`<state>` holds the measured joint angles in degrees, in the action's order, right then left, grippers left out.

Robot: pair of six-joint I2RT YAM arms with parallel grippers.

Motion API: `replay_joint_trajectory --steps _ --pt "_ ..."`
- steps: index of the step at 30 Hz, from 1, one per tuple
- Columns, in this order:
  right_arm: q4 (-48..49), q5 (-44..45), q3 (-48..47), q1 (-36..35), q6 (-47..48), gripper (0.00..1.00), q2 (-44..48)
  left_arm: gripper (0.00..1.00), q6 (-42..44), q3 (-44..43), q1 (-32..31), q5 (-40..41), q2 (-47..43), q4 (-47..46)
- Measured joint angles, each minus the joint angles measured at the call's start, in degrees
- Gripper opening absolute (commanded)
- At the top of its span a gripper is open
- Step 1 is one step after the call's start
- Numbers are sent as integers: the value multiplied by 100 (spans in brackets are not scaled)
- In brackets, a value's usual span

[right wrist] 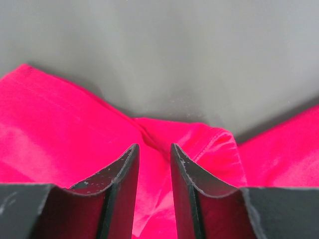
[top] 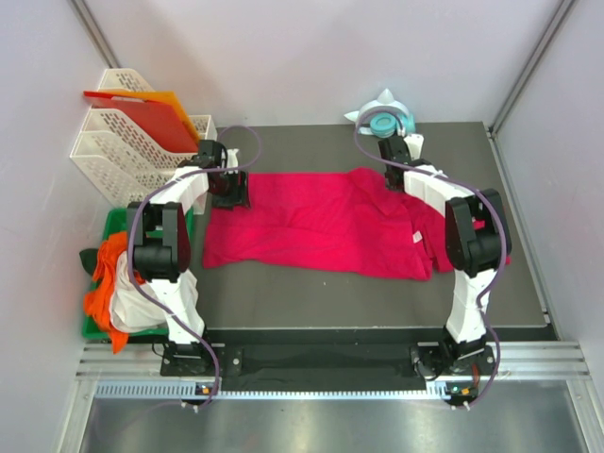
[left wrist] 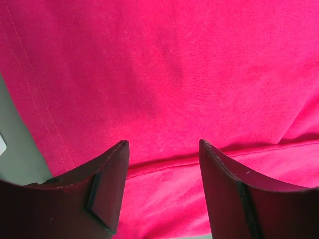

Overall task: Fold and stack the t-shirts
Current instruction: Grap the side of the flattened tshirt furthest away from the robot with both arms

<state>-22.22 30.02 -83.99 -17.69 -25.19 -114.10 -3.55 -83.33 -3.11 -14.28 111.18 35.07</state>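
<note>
Spread across the middle of the dark grey table mat (top: pixel 283 293): one soft crimson-pink short-sleeved cotton t-shirt (top: pixel 321 222). Lies with its long side running left to right, rumpled, with folds bunched toward the right half. Carries a small white neck label (top: pixel 416 238) near its near right corner. Leaves a bare strip of mat along the near edge.

At the shirt's far left corner: left gripper (top: pixel 229 193), pointing down onto the cloth. Left wrist view shows its dark fingers (left wrist: pixel 102 179) standing wide apart over flat pink fabric. Shows a stitched hem running down the left side and nothing between the tips.

At the shirt's far edge, right of centre: right gripper (top: pixel 393 162). Right wrist view shows its fingers (right wrist: pixel 122 174) parted only by a slim gap, low over the fabric. Shows a pinched ridge of pink cloth rising just ahead of the tips, with bare grey mat beyond. Shows no cloth clamped in the gap.

Off the mat at far left: stacked white lattice plastic trays (top: pixel 113 151), with a stiff red-orange plastic sheet (top: pixel 156 123) resting on top. Beside the left arm: green bin (top: pixel 113 222) holding bunched orange and white cloth (top: pixel 113 288). Beyond the right gripper, at the mat's far edge: teal-and-white round object (top: pixel 385 121), too small to identify.
</note>
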Motion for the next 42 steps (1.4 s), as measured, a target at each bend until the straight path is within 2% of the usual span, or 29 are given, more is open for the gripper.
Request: replay_joint_trajectory --steps 22,32,34,38,42 --pt "-20 -44 160 101 -151 31 -107 63 0 0 0 -2 0 -20" --pt "-4 -79 264 96 -195 0 -114 63 0 0 0 -2 0 -28" --pt "4 -72 269 81 -195 1 -114 63 0 0 0 -4 0 -31" --pt "9 -17 269 33 -181 12 -114 63 0 0 0 -4 0 -39" --pt "7 7 269 -4 -173 14 -114 63 0 2 0 -7 0 -39"
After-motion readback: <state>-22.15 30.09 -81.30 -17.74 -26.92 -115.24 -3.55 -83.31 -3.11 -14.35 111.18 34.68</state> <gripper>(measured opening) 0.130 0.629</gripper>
